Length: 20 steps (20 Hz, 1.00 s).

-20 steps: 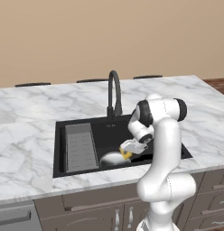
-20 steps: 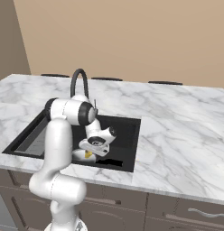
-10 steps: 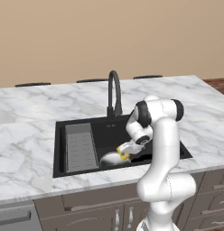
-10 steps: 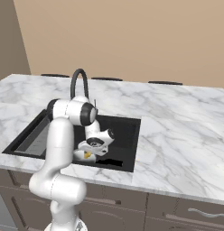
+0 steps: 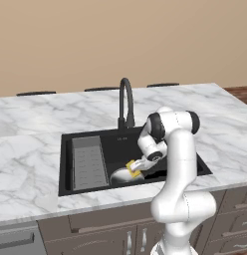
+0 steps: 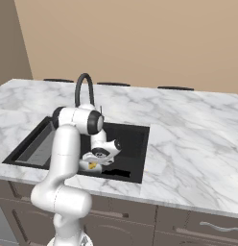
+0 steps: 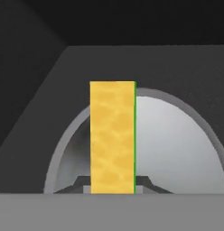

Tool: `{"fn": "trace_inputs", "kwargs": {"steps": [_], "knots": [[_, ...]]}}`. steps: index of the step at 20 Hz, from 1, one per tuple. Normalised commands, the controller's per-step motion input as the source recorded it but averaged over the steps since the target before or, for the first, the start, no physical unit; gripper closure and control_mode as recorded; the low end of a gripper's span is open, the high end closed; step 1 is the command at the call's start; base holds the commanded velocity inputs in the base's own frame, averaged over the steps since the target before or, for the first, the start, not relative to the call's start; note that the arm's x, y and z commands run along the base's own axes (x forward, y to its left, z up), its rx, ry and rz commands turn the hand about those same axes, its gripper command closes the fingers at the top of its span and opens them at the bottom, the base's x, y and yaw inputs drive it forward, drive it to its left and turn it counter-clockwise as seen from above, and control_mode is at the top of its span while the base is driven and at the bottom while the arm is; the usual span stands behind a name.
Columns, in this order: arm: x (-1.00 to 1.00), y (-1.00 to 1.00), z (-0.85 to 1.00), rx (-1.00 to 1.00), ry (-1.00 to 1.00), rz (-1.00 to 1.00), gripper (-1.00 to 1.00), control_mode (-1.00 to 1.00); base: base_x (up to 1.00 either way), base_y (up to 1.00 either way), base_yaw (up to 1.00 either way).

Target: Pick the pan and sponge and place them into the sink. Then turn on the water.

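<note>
Far to the left of the pincer [image 5: 133,169], the grey ribbed tray [image 5: 89,162] is lying along the left end of the sink [image 5: 68,164], well apart from the pincer. The marble counter [image 5: 26,169] is spreading around the black basin on every side.

Just left of and below the pincer, the pan [image 5: 120,175] is resting on the sink floor near the front wall, its pale round bowl sitting partly under the pincer. In the hand view the pan [image 7: 177,144] is showing as a light disc with a grey rim directly beyond the fingertips, against the dark basin floor.

The pincer itself is hanging low inside the sink, over the pan's right part, and is pinching the sponge [image 5: 133,168], pressed together on the small yellow block. From the right base view the pincer [image 6: 94,165] is sitting at the front of the basin with the sponge [image 6: 93,166] showing as a yellow speck at its tip. In the hand view the sponge [image 7: 112,137] is standing as an upright yellow slab straight ahead, covering the middle of the pan; whether the block is touching the pan cannot be told.

Behind the pincer and slightly to its left, the black gooseneck faucet [image 5: 125,102] is rising from the back edge of the sink.
</note>
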Motion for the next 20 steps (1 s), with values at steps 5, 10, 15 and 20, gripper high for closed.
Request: {"fn": "trace_inputs", "kwargs": {"steps": [5,10,15,20], "knots": [[0.16,0.08,-0.17,0.0,-0.09,0.04,1.0,-1.0,0.0,0.0,0.0],[0.16,0.07,-0.18,0.0,-0.08,0.04,1.0,-1.0,0.0,0.0,0.0],[0.12,0.04,-0.17,0.0,-0.08,0.04,1.0,-1.0,0.0,0.0,0.0],[0.11,0.03,-0.15,0.0,-0.08,0.04,1.0,-1.0,0.0,0.0,0.0]]}}
